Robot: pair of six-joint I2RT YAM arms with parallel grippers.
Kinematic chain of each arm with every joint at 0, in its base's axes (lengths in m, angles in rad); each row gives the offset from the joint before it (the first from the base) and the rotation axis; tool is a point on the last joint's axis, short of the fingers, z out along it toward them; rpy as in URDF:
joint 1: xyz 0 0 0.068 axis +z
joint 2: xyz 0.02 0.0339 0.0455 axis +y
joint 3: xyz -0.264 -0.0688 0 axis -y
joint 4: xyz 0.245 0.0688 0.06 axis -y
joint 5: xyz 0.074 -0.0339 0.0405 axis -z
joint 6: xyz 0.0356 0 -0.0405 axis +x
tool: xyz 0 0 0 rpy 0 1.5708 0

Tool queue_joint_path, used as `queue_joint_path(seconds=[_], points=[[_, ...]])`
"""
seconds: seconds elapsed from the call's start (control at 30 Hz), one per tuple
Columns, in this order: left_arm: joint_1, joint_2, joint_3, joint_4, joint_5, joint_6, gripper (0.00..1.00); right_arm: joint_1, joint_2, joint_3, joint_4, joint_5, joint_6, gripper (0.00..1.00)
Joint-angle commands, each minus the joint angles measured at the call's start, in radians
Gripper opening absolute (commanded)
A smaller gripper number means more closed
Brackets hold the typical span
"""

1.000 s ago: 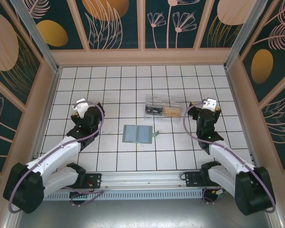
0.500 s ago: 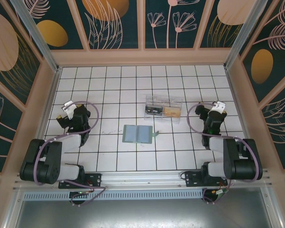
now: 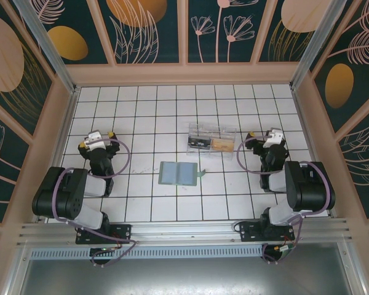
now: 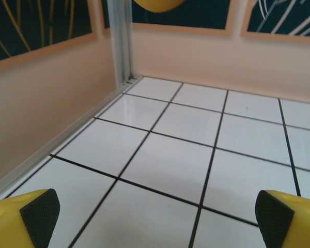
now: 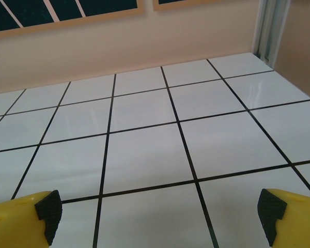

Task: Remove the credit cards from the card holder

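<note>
- Lying opened flat, the card holder (image 3: 179,173) has the clear box (image 3: 211,138) just behind it.
- Left gripper (image 3: 96,139) and right gripper (image 3: 273,136) flank it, well apart, fingers spread, empty.
- Probably pre-reach; next, one arm pins it.

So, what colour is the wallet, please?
The wallet is grey-green, clearest in the top external view.

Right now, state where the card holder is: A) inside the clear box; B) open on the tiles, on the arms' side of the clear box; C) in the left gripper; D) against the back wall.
B: the card holder lies spread open on the tiles, just on the near side of the clear box.
</note>
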Motion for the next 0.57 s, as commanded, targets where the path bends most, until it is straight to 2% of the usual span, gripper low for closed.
queue_joint_path(seconds=[0.0, 0.53], points=[[0.01, 0.006, -0.005, 0.11, 0.061, 0.024, 0.99, -0.011, 0.007, 0.011, 0.038, -0.027, -0.009, 0.99], [0.01, 0.002, -0.008, 0.108, 0.062, 0.025, 0.99, -0.011, 0.006, 0.012, 0.037, -0.028, -0.009, 0.99]])
